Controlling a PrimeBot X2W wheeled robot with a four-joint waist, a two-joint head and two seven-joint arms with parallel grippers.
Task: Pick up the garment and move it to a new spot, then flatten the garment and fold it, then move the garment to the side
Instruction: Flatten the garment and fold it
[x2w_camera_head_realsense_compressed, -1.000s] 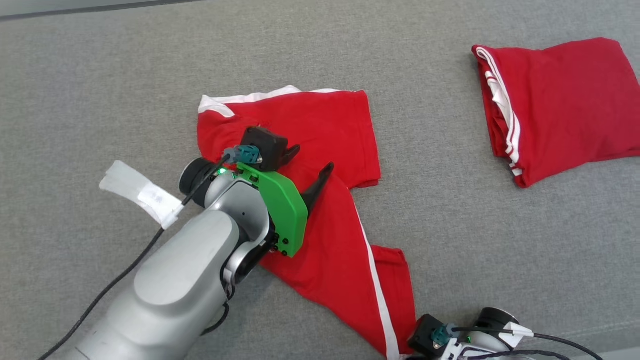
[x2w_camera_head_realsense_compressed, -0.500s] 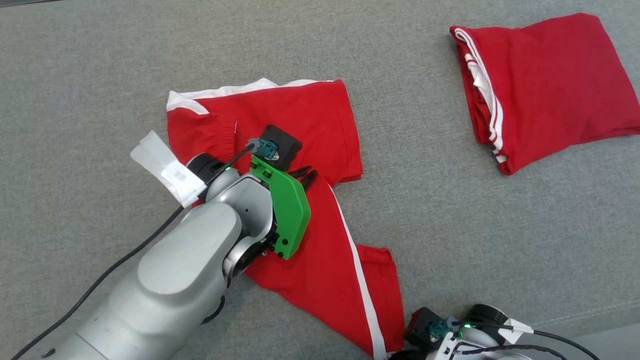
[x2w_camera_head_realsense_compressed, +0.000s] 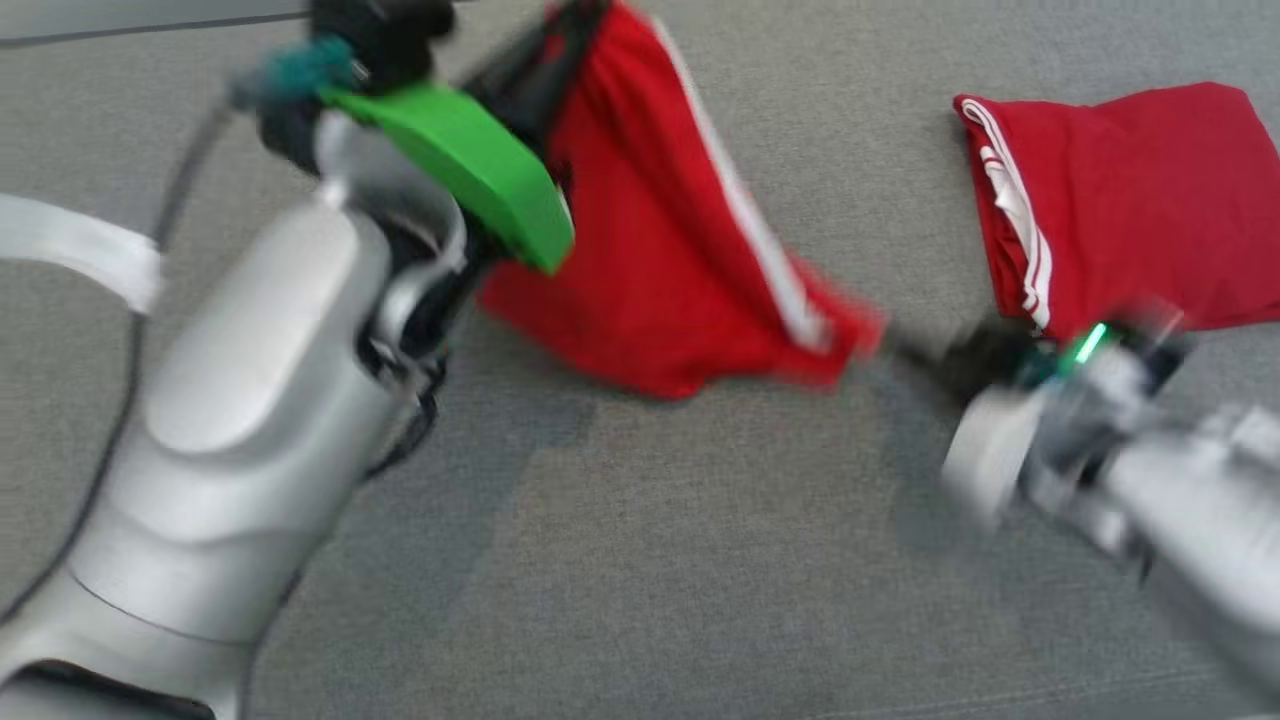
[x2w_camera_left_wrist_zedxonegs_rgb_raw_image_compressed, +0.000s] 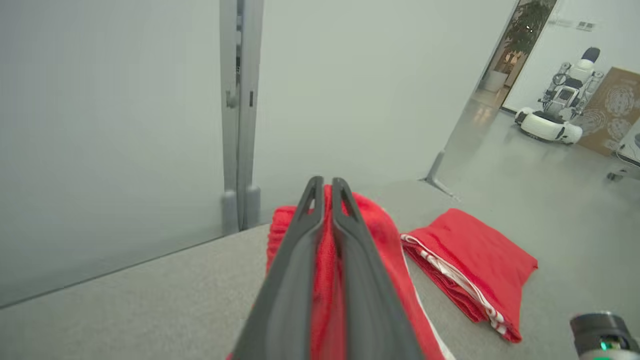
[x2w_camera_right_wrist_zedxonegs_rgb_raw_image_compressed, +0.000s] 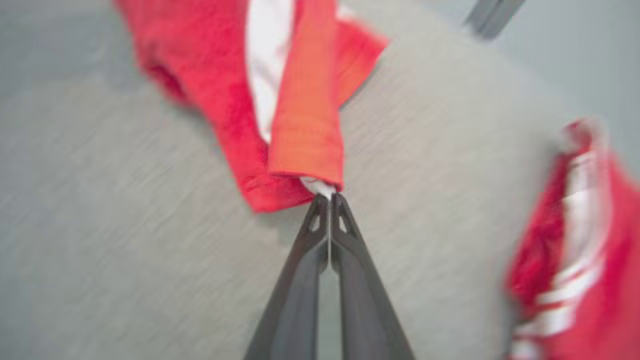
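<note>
The garment (x2w_camera_head_realsense_compressed: 650, 250), red shorts with white side stripes, hangs stretched above the grey surface between my two grippers. My left gripper (x2w_camera_head_realsense_compressed: 545, 50) is raised at the top of the head view and shut on the cloth's upper part. In the left wrist view the red cloth (x2w_camera_left_wrist_zedxonegs_rgb_raw_image_compressed: 327, 280) is pinched between the fingers of the left gripper (x2w_camera_left_wrist_zedxonegs_rgb_raw_image_compressed: 324, 182). My right gripper (x2w_camera_head_realsense_compressed: 900, 350) is shut on the lower corner. In the right wrist view the right gripper (x2w_camera_right_wrist_zedxonegs_rgb_raw_image_compressed: 329, 197) nips the hem of the garment (x2w_camera_right_wrist_zedxonegs_rgb_raw_image_compressed: 300, 135).
A second red garment (x2w_camera_head_realsense_compressed: 1120, 200), folded, lies at the right on the grey surface (x2w_camera_head_realsense_compressed: 640, 560). It also appears as the folded garment (x2w_camera_left_wrist_zedxonegs_rgb_raw_image_compressed: 470, 260) in the left wrist view. Beyond the far edge stand a wall with a post (x2w_camera_left_wrist_zedxonegs_rgb_raw_image_compressed: 240, 115) and another robot (x2w_camera_left_wrist_zedxonegs_rgb_raw_image_compressed: 555, 115).
My left gripper closed on the garment and rose toward the top of the view. The right gripper swung up and right with the hem. The garment came off the surface.
</note>
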